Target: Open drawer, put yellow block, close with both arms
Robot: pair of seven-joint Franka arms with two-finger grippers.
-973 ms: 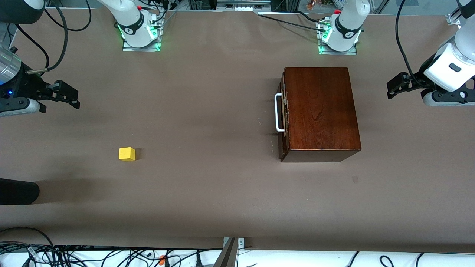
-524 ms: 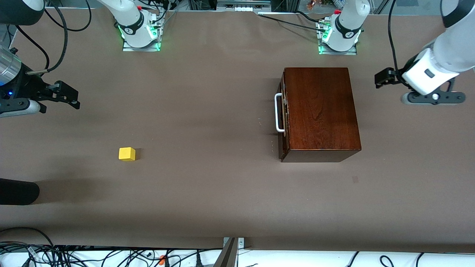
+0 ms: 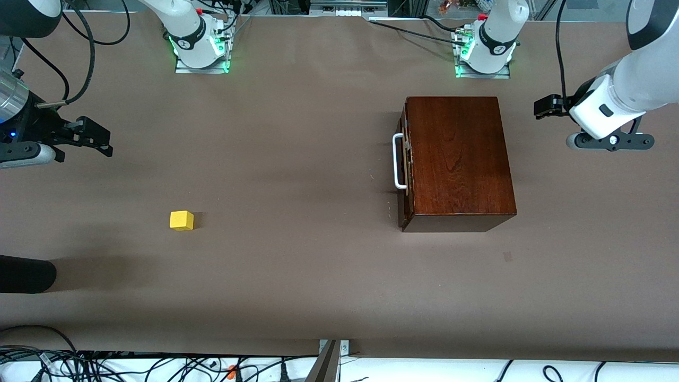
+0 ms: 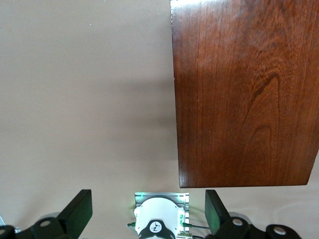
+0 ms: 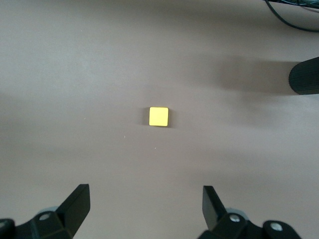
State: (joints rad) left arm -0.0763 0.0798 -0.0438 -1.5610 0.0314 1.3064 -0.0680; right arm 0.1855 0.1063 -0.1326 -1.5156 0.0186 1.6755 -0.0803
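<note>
The dark wooden box (image 3: 456, 159) stands near the left arm's base. Its drawer (image 3: 406, 164) is pushed in, with the white handle (image 3: 397, 162) facing the right arm's end of the table. The yellow block (image 3: 181, 220) lies alone on the table toward that end, also seen as the yellow block (image 5: 159, 116) in the right wrist view. My right gripper (image 3: 93, 139) hangs open and empty over bare table, apart from the block; the right gripper (image 5: 144, 201) shows wide jaws. My left gripper (image 3: 547, 106) hovers open and empty over the table beside the box's closed end; the left gripper (image 4: 148, 209) looks down on the box (image 4: 244, 94).
A black rounded object (image 3: 26, 273) juts in at the right arm's end, nearer the front camera than the block, and shows as the black object (image 5: 305, 75) in the right wrist view. Cables lie along the table's near edge (image 3: 159, 366). The arm bases (image 3: 200, 45) stand at the back.
The left arm has swung its gripper up toward the bases' side and a little closer to the box. The right gripper has barely shifted. Box and block are unmoved.
</note>
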